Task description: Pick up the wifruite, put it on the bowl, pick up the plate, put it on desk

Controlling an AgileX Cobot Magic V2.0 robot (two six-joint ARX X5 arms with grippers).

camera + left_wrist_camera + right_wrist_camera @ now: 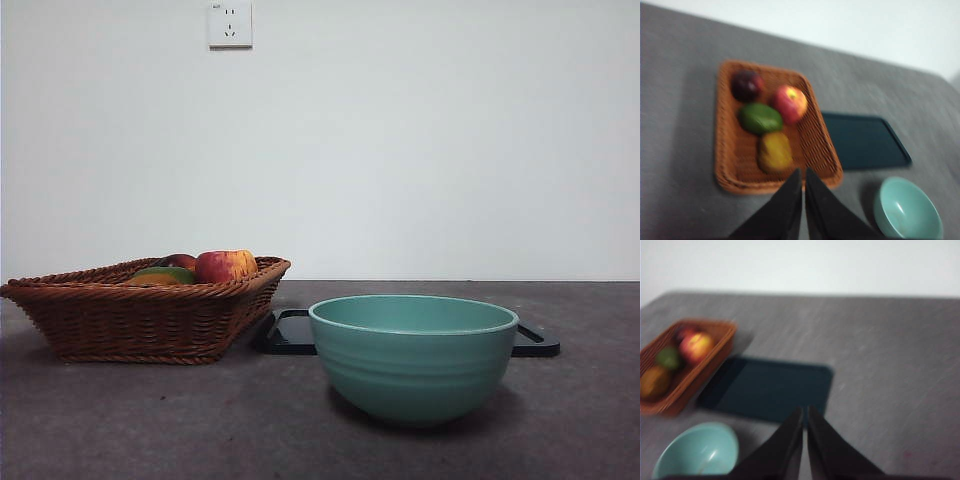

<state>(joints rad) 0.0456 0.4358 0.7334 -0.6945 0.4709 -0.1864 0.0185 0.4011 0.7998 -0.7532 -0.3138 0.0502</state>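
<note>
The wifruite [775, 151], a dull brownish-orange oval, lies in the wicker basket [730, 165] at the end nearest my left gripper [803, 174]. That gripper hangs high, short of the basket's near rim, shut and empty. The right wrist view also catches the wifruite [655, 381]. In the front view only its top [148, 281] peeks over the weave. The teal bowl [412, 355] stands empty on the grey desk [150, 420], right of the basket. My right gripper [805, 412] is shut, holds nothing, and hovers over the desk short of the bowl [697, 450]. The plate is in view.
A red-yellow apple [790, 102], a green fruit [759, 118] and a dark red fruit [746, 85] share the basket. The plate, a black rectangular tray [865, 141], lies flat right of the basket, behind the bowl [907, 210]. A white wall backs the desk.
</note>
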